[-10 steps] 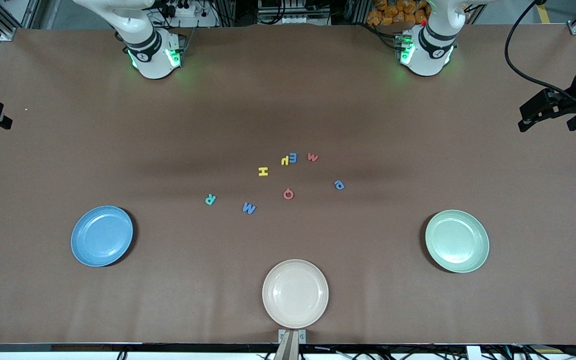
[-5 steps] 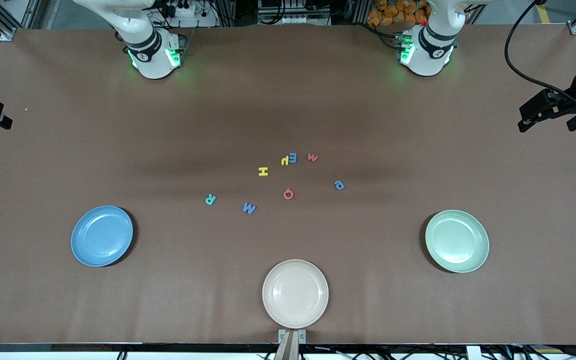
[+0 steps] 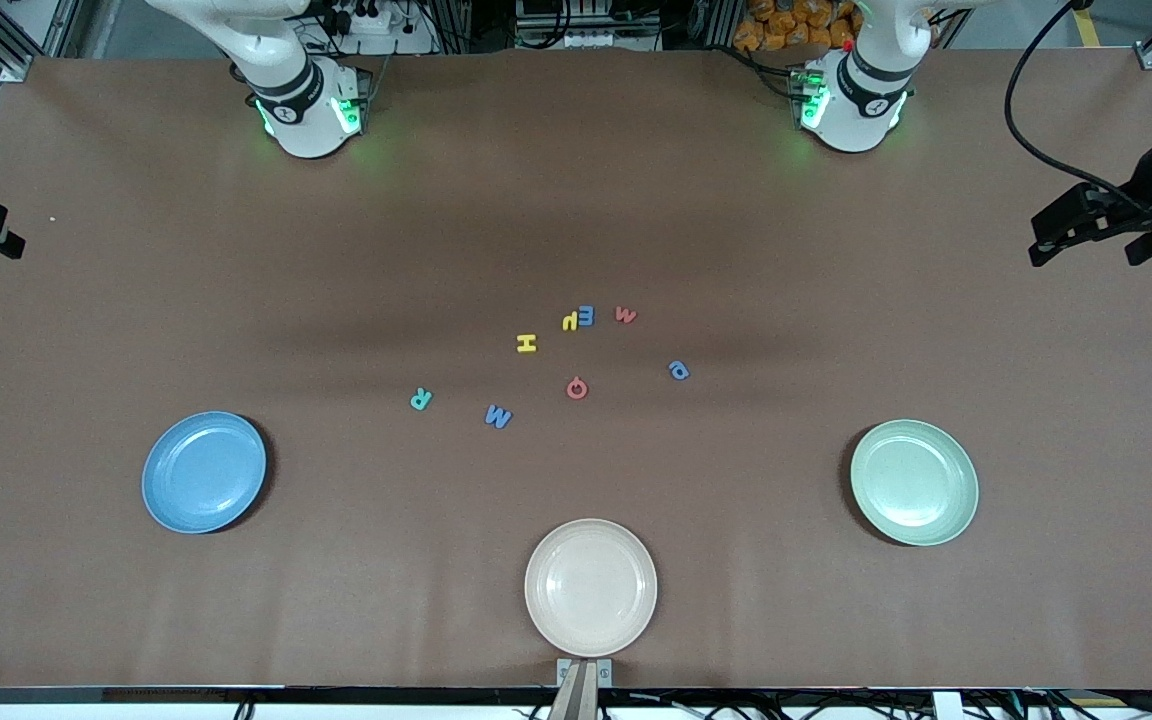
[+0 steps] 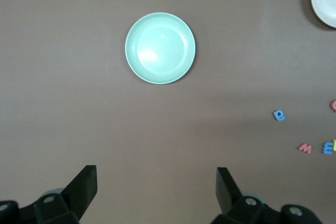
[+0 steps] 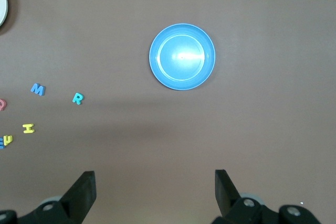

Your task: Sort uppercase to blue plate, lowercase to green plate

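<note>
The uppercase letters lie mid-table: teal R (image 3: 420, 399), blue M (image 3: 498, 415), yellow H (image 3: 527, 343), red O (image 3: 577, 388). The lowercase letters lie beside them: yellow h (image 3: 570, 321), blue e (image 3: 586, 316), red m (image 3: 625, 314), blue a/p (image 3: 678, 370). The blue plate (image 3: 203, 471) stands toward the right arm's end and the green plate (image 3: 914, 482) toward the left arm's end; both hold nothing. My left gripper (image 4: 156, 174) is open and empty, high over bare table with the green plate (image 4: 160, 48) in view. My right gripper (image 5: 154, 177) is open and empty, high, with the blue plate (image 5: 182, 56) in view.
A cream plate (image 3: 590, 586) stands at the table's near edge, between the two other plates. The left arm's black hand (image 3: 1086, 215) hangs at the table's end. Brown table lies bare around the plates.
The left arm's hand has shifted slightly at the table's end. The letters, the plates and the right arm have not moved.
</note>
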Available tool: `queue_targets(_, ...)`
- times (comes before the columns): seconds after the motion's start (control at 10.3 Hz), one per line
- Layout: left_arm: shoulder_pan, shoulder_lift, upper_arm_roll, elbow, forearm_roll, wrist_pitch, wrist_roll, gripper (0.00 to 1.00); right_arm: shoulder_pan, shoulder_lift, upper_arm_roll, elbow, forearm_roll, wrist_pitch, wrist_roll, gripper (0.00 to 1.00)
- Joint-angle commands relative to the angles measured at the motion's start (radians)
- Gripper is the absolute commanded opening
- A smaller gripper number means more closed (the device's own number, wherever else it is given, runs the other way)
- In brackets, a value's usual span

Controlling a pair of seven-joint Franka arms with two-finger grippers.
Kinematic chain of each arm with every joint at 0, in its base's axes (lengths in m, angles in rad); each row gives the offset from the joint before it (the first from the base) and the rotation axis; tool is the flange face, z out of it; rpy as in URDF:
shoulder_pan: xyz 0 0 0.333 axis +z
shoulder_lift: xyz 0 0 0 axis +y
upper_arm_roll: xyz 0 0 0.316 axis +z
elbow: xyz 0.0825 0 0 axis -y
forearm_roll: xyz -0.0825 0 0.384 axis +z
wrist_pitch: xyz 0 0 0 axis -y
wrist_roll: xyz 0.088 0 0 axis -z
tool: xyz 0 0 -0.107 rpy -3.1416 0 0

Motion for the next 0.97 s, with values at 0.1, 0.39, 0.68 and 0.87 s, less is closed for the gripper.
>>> queue_targets(0.1, -0.034, 0.0, -0.08, -0.147, 0.006, 0.156, -0.268, 1.0, -0.008, 0.007, 0.005, 0.012, 0.018, -0.007, 0.0, 1.0)
queue_targets(0.39, -0.112, 0.052, -0.102, -0.256, -0.043, 0.301, -0.52, 1.0, -0.007, 0.008, 0.005, 0.011, 0.018, -0.007, 0.0, 1.0)
queue_targets(0.68, -0.23, 0.145, -0.105, -0.305, -0.043, 0.434, -0.774, 1.0, -0.007, 0.01, 0.005, 0.009, 0.018, -0.007, 0.002, 1.0)
queue_targets(0.87, -0.256, 0.21, -0.144, -0.348, -0.045, 0.548, -0.929, 1.0, -0.005, 0.016, 0.005, 0.009, 0.018, -0.007, 0.002, 1.0)
